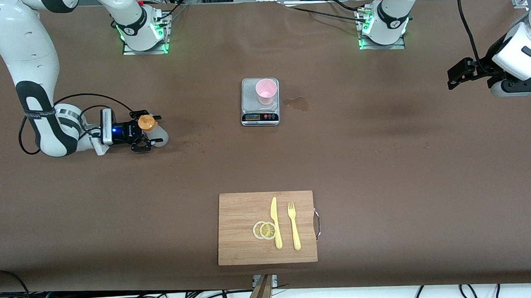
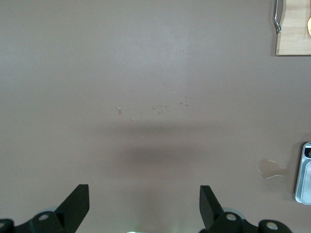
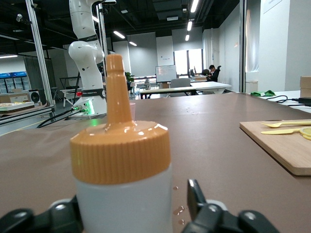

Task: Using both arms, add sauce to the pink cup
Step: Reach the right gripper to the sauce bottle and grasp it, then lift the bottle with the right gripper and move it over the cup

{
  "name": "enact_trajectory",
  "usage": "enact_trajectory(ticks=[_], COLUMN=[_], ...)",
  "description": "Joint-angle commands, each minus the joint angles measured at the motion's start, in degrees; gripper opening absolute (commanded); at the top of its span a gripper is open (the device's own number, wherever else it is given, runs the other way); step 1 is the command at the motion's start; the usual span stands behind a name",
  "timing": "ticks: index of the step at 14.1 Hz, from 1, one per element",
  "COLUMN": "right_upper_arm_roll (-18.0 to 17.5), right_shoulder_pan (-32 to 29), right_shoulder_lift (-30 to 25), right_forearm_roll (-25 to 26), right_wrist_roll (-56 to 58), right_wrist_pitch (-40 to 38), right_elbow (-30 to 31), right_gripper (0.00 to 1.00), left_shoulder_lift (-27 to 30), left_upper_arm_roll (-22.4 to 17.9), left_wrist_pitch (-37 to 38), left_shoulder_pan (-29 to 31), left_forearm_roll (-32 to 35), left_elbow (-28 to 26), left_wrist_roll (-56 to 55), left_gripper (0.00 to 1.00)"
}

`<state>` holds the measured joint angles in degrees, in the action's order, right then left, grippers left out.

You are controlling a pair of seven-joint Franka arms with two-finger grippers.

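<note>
Closest to the front edge of the table (image 1: 382,162) sits a wooden cutting board (image 1: 241,212) with a yellow knife (image 1: 275,222), a yellow fork (image 1: 294,226) and two lemon slices (image 1: 264,230) on it.

Roughly mid-table, closer to the edge where the arm bases stand, there's a small kitchen scale (image 1: 260,117) with the pink cup (image 1: 265,91) standing upright on its platform. Just beside the scale, toward the left arm's end, is a little wet stain (image 1: 297,103) on the table.

Over near the right arm's end, the right gripper (image 1: 150,130) is down low at the sauce bottle (image 1: 148,123). Its fingers sit on either side of the whitish body, orange cap pointing up. In the right wrist view the bottle (image 3: 124,184) fills the space between the fingers (image 3: 194,194), but I honestly can't tell whether they're squeezing it or just bracketing it.

At the left arm's end, the left gripper (image 1: 461,73) hangs above the table with nothing in it, waiting. From the left wrist view its fingers (image 2: 77,204) are spread wide apart over bare table.
</note>
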<state>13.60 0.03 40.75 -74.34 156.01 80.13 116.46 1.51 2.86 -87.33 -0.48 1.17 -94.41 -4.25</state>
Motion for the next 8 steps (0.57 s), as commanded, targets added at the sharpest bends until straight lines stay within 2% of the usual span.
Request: enact_trajectory(ticks=[1,2,4,6,8], right_upper_arm_roll=[0.1,1.2,8.0,12.8,19.5], right_shoulder_pan=[1.5,3.9,11.8,17.9,25.1], right_shoulder_lift=[-1.1,-3.3,-7.2,-8.8,-11.2], right_forearm_roll=[-1.0,-1.0,0.2,0.2,0.6], right_wrist_roll=[2.0,0.5,-4.0,-4.8,-8.0], right_wrist_pitch=[-1.0,-0.4,1.9,3.4,8.3], right_elbow=[-2.0,-1.8,-1.3,-1.1,-1.1], right_gripper=[0.00,0.00,0.00,0.00,0.00], left_shoulder_lift=[-0.5,-0.5,-0.5,-0.5,-0.5], left_upper_arm_roll=[-0.1,0.0,0.0,0.0,0.0], left_wrist_pitch=[1.6,1.6,1.6,1.6,1.6], left_shoulder_pan=[0.5,0.4,0.4,0.5,0.5], left_forearm_roll=[-1.6,-1.6,-1.6,-1.6,-1.6], left_elbow=[1.4,1.4,1.4,1.4,1.4], left_wrist_roll=[0.7,0.7,0.7,0.7,0.7], left_gripper=[1.00,1.00,1.00,1.00,1.00])
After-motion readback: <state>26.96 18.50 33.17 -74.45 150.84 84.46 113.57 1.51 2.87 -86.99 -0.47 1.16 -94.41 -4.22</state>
